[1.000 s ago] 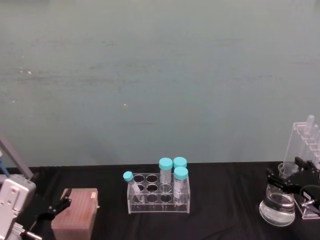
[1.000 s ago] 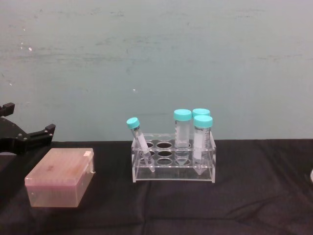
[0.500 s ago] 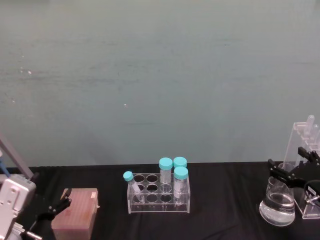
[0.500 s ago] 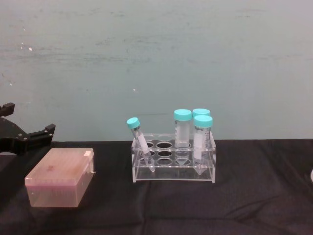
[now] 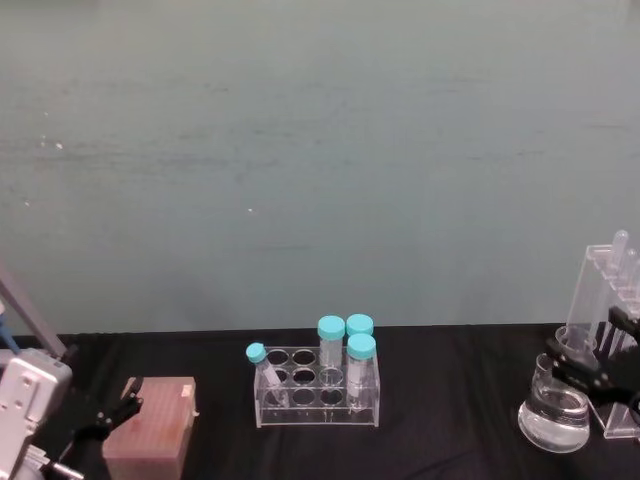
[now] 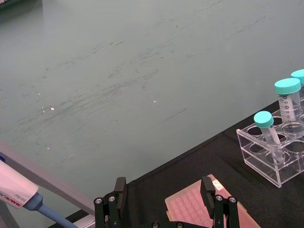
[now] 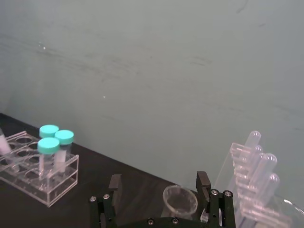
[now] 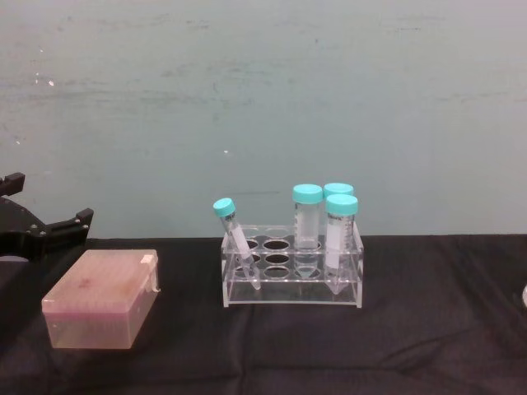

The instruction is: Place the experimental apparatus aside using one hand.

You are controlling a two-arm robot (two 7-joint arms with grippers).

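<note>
The experimental apparatus stands at the table's far right. It is a tall clear rack [image 5: 608,290] with long test tubes, a small glass beaker [image 5: 571,344] beside it, and a conical flask [image 5: 554,416] in front. My right gripper [image 5: 597,352] hovers open by the flask's neck and the rack's foot, holding nothing. In the right wrist view its fingers [image 7: 114,183] stand wide apart, with the beaker [image 7: 179,201] and the tall rack [image 7: 254,175] ahead of them. My left gripper [image 5: 108,414] rests open at the far left.
A low clear rack [image 5: 318,388] with teal-capped tubes stands mid-table, also seen in the chest view [image 8: 292,267]. A pink tip box [image 8: 103,298] lies at the left, next to the left gripper [image 8: 51,230]. A pipette [image 6: 14,191] lies to the left of the box.
The right gripper lifted off the flask's neck and drew back to the right and slightly down. The flask, the beaker and the tall rack stayed put. The left arm is still.
</note>
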